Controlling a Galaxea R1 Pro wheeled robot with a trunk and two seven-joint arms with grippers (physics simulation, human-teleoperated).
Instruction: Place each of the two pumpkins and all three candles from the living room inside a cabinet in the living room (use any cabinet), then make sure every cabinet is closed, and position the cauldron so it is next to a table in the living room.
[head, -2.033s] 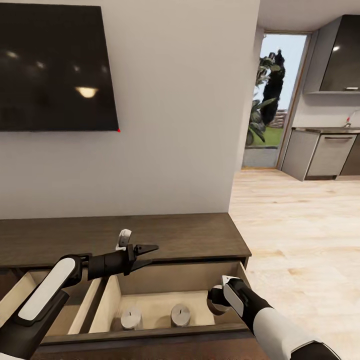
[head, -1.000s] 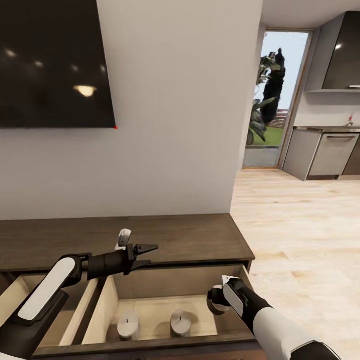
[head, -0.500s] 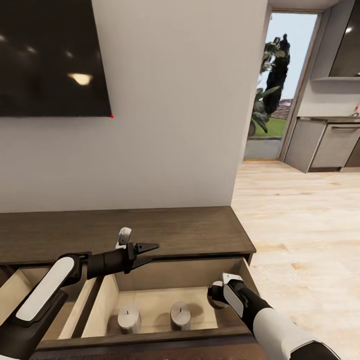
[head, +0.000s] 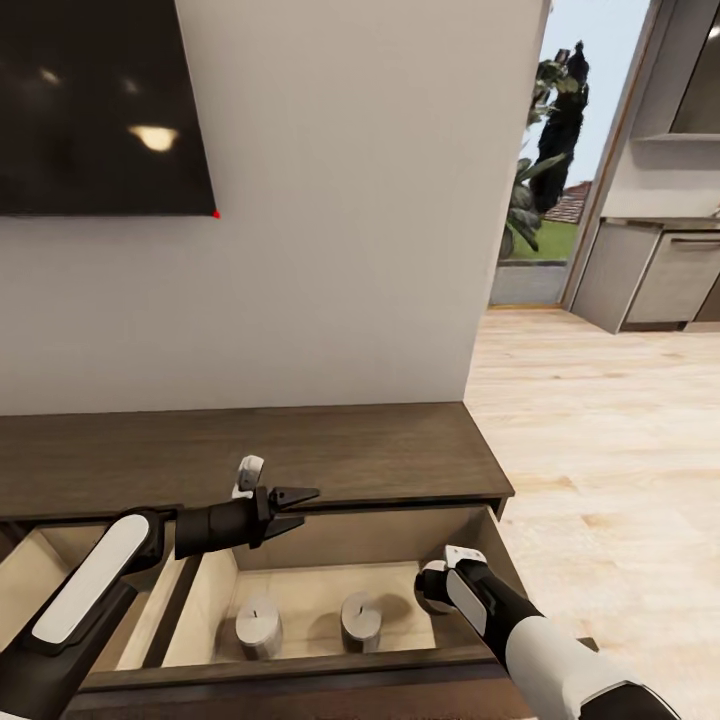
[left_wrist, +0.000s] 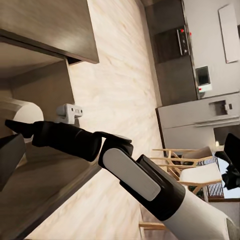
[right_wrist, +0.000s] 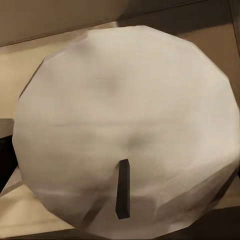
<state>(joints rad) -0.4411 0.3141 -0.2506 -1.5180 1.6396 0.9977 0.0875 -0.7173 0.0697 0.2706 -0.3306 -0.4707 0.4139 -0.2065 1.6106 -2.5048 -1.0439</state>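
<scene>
The long dark-brown cabinet (head: 300, 455) stands against the wall with its right drawer (head: 330, 600) pulled out. Two pale candles (head: 258, 632) (head: 360, 620) stand upright on the drawer's pale floor. My right gripper (head: 430, 590) is shut on a third candle (right_wrist: 125, 130) over the drawer's right end, inside its walls. In the left wrist view that candle (left_wrist: 17, 107) shows at the tip of my right arm. My left gripper (head: 298, 506) hangs open and empty above the drawer's back left corner. The pumpkins and the cauldron are out of view.
A second open drawer (head: 50, 590) lies left of the first. A black TV (head: 100, 100) hangs on the wall above the cabinet. Light wood floor (head: 600, 450) runs right toward a kitchen with grey units (head: 660, 285) and a glass door (head: 560, 150).
The whole view has shifted as the camera moved, bringing the cabinet and drawer a little closer. Both arms keep about the same pose, and the right gripper still holds the candle.
</scene>
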